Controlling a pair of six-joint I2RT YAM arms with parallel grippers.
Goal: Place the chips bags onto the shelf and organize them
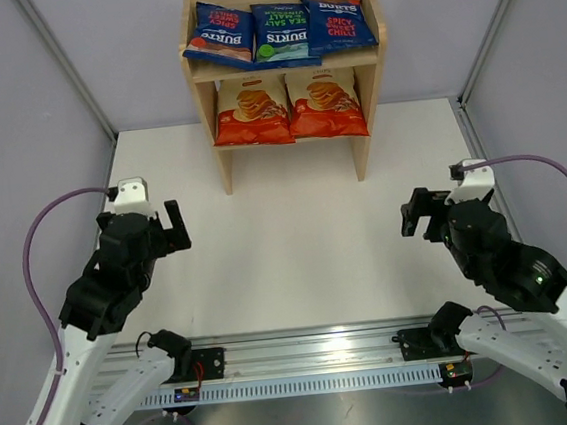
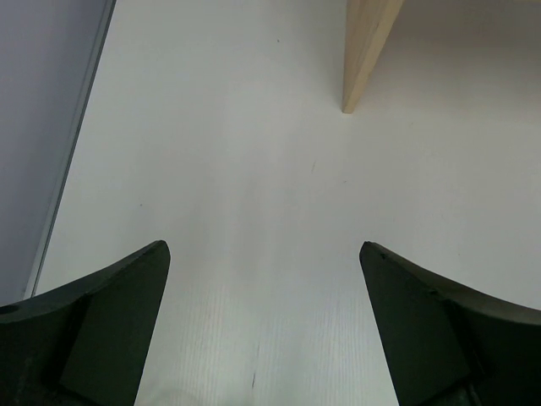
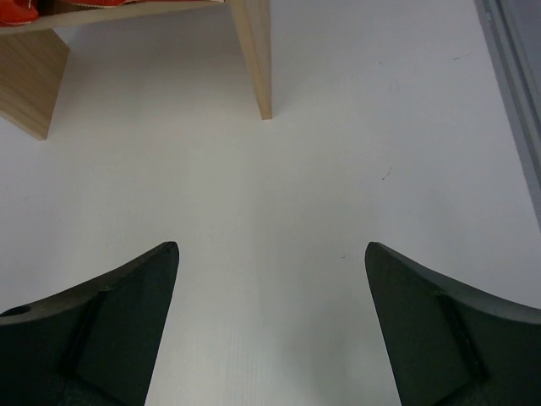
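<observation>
The wooden shelf [image 1: 371, 53] stands at the far middle of the table. On its top tier lie three dark blue Burts bags: a red-labelled one [image 1: 218, 34] at left, the green-labelled one [image 1: 283, 32] in the middle, a red-labelled one [image 1: 336, 19] at right. On the lower tier two cream-and-orange Cassava Chips bags [image 1: 252, 112] [image 1: 325, 103] stand side by side. My left gripper [image 1: 177, 227] is open and empty over the near left table. My right gripper [image 1: 414, 212] is open and empty over the near right table.
The white table [image 1: 295, 231] is bounded by grey walls and a metal rail at its near edge. A shelf leg [image 2: 365, 52] shows in the left wrist view; shelf legs [image 3: 254, 51] and an orange bag corner [image 3: 17, 10] show in the right wrist view.
</observation>
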